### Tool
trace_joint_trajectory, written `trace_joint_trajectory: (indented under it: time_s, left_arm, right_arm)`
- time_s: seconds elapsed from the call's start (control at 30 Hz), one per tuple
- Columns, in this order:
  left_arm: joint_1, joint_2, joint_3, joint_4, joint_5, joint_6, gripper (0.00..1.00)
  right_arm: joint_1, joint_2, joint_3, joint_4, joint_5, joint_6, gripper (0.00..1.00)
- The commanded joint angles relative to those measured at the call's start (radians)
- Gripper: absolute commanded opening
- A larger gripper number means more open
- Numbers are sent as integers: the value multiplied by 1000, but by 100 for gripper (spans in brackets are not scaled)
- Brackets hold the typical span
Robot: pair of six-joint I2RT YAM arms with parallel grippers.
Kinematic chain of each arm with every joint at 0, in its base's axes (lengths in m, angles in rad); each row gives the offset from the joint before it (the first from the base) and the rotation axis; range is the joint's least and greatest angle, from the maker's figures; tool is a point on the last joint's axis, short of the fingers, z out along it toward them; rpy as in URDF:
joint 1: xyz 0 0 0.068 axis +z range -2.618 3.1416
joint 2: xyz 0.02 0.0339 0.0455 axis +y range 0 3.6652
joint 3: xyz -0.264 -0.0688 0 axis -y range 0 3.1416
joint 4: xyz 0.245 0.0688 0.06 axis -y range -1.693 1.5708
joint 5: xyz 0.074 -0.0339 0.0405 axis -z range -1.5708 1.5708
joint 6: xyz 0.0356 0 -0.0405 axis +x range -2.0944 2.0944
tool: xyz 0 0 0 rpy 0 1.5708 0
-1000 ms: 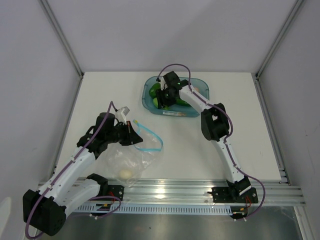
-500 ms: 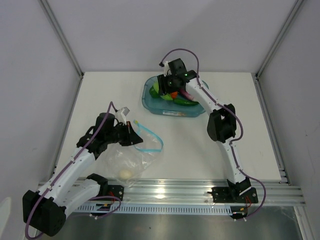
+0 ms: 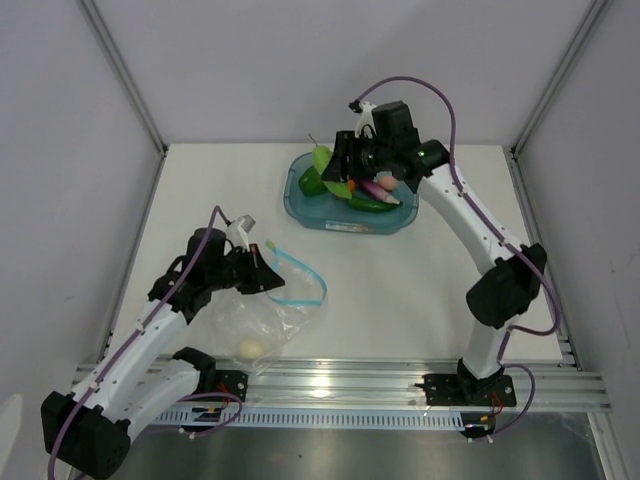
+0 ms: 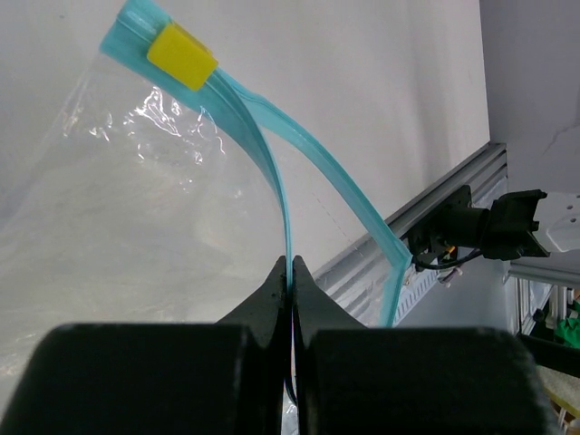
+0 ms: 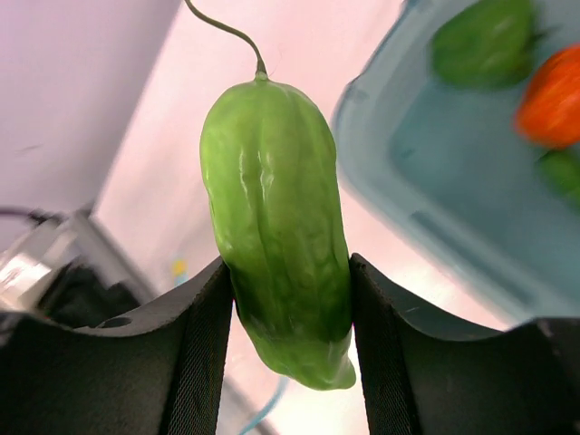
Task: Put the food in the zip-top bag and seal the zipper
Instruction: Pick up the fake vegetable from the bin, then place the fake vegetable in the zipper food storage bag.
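White tabletop (image 3: 230, 190), pale walls (image 3: 330, 60), aluminium front rail (image 3: 350, 385); zip-top bag (image 3: 255, 320) lying front-left.

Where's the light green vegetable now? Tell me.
In the top view, the light green vegetable sits clamped in the right arm's jaws, over the teal tub's left end at the table's far side.

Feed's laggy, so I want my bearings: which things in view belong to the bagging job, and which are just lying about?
Job: zip-top bag, zipper pinched by left gripper, egg inside bag, light green vegetable in right gripper, bell pepper and orange vegetable in the teal tub.
Lying about: the teal tub itself, aluminium rail.
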Motion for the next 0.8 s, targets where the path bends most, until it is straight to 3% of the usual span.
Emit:
trace_joint_trajectory:
  time_s: [0.0, 0.3, 0.6, 0.77]
  left_arm:
    - [6, -31, 29, -13, 9, -28, 1]
    - [6, -94, 47, -65, -8, -43, 1]
    - [6, -149, 44, -47, 9, -89, 1]
    - [6, -152, 58, -56, 13, -94, 1]
  right_arm:
    - [65, -118, -143, 105, -117, 195, 0]
    - [217, -343, -478, 270, -130, 428, 0]
    - [401, -385, -688, 491, 146, 625, 0]
    - [513, -357, -698, 511, 287, 619, 0]
